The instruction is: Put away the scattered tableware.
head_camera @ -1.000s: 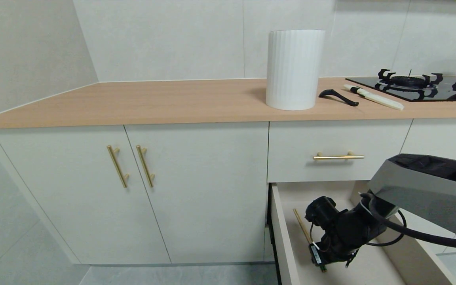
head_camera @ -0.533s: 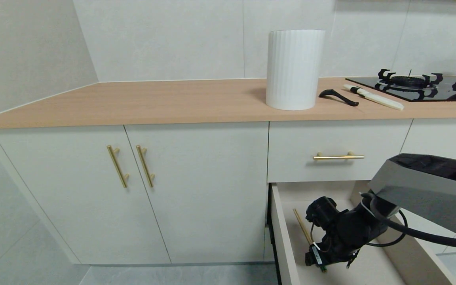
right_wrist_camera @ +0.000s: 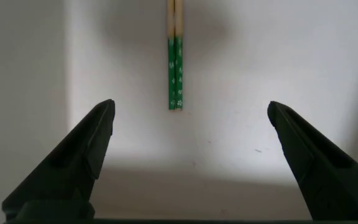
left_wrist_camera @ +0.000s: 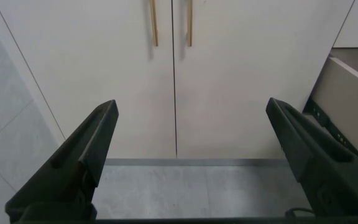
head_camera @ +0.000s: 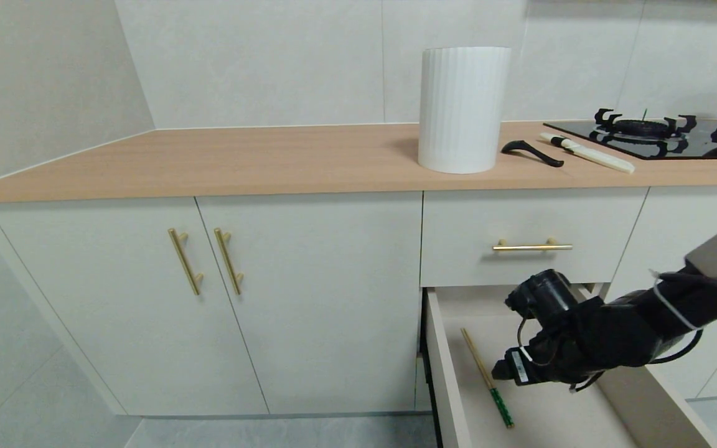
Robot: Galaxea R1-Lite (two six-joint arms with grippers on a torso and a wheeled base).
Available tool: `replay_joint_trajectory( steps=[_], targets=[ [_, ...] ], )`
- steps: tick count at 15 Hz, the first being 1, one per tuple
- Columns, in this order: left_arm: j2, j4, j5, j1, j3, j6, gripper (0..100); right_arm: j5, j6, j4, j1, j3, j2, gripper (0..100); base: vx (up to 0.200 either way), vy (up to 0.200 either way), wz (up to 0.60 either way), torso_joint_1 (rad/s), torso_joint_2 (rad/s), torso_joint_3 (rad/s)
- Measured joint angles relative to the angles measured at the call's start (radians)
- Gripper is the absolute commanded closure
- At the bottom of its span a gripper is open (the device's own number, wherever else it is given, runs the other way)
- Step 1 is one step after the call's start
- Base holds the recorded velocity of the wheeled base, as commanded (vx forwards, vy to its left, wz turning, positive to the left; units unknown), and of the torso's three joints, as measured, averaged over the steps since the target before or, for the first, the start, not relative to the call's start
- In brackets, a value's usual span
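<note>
Chopsticks (right_wrist_camera: 176,68) down in drawer (head_camera: 444,354).
My right gripper (right_wrist_camera: 189,104) gapes wide, empty; lift straight, chopsticks just ahead of jaws.

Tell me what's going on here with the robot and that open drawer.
The robot is tidying tableware into the pulled-out drawer. Its right gripper hangs open over a pair of chopsticks lying flat on the drawer floor, not gripping them. A black utensil and a white knife lie on the countertop, not yet put away. The left gripper is open and empty, low in front of the cabinet doors.
</note>
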Motion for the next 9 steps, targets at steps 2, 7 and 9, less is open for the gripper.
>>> replay_joint_trajectory(
  steps=[2,7,9],
  targets=[
    [0.0,0.0,0.0,0.0,0.0,0.0,0,0.0,-0.021,0.001,-0.018,0.022,-0.102,0,0.0,0.0,0.0,0.0,0.0,0.0],
    [0.0,0.0,0.0,0.0,0.0,0.0,0,0.0,-0.108,-0.001,-0.118,0.063,-0.312,0,0.0,0.0,0.0,0.0,0.0,0.0],
    [0.0,0.0,0.0,0.0,0.0,0.0,0,0.001,-0.115,-0.001,-0.144,0.067,-0.356,0,0.0,0.0,0.0,0.0,0.0,0.0]
  ],
)
